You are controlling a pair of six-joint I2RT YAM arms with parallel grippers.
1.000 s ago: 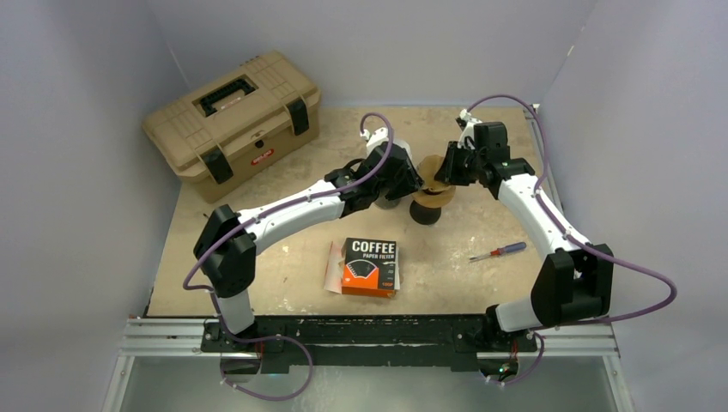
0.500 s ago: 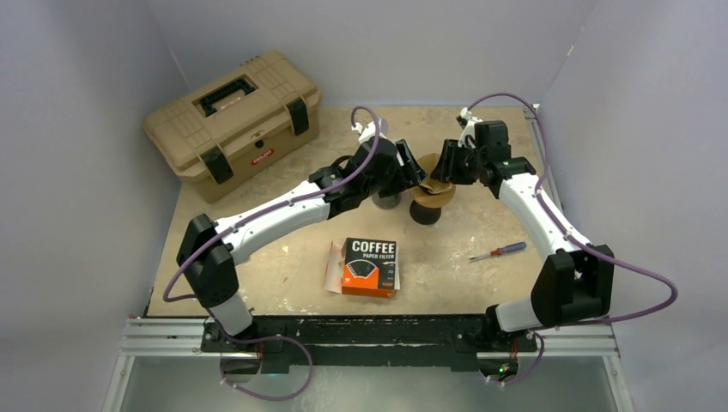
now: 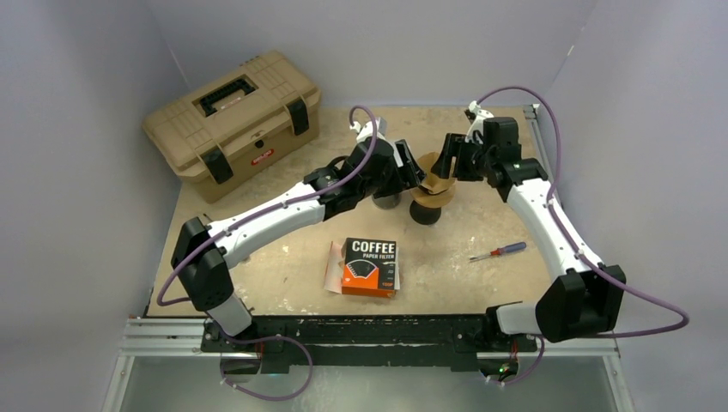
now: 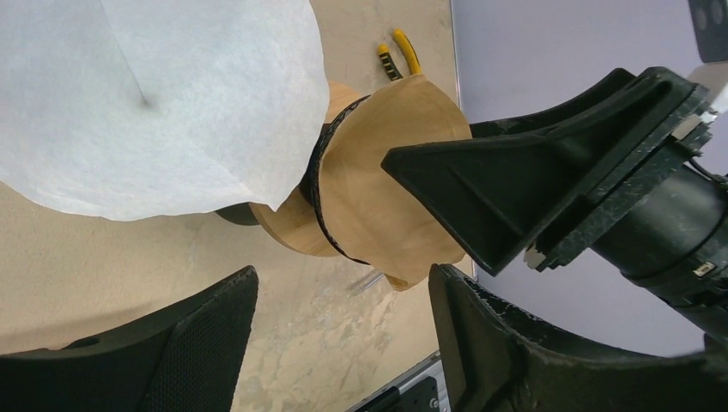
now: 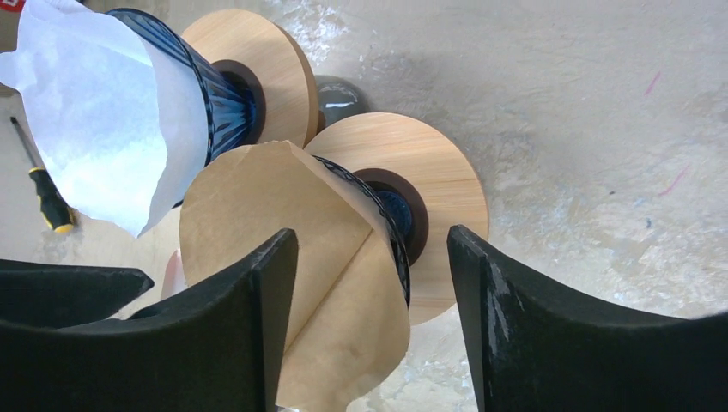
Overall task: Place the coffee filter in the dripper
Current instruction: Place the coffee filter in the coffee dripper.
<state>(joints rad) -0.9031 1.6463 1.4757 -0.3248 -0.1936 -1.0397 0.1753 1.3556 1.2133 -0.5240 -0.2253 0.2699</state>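
1. Table (image 3: 446,283): a worn, pale top that fills the middle of the overhead view and carries everything listed below.
2. Toolbox (image 3: 232,124): a tan case with black latches and handle, in the upper left of the overhead view. Its lid is shut, so its contents cannot be seen.
3. Coffee filter box (image 3: 371,266): an orange and black carton lying flat at lower centre, well apart from the drippers. A pale flap shows at its left edge.
4. Dripper (image 5: 429,172): a blue glass cone on a round wooden collar, at the centre of the right wrist view. The brown coffee filter (image 5: 266,215) sits inside the cone, its paper edge rising above the rim. In the overhead view this dripper stands on a dark rounded vessel (image 3: 425,215).
5. Second dripper (image 5: 219,94): of the same build, just beside the first, at the upper left of the right wrist view. It holds a white filter (image 5: 94,129) that flares well past its rim.
6. Right gripper (image 5: 371,233): the jaws are spread wide, one finger on each side of the brown-filter dripper. Whether the pads touch the paper cannot be told.
7. Left gripper (image 4: 343,275): the jaws are spread with nothing between them, low in the left wrist view. It faces the same dripper from the opposite side, with the white filter close beside it.
8. Screwdriver (image 3: 498,251): it has a red and blue handle and lies alone at right of centre.
9. Yellow-and-black-handled tool (image 5: 43,202): it lies on the table at the left edge of the right wrist view.
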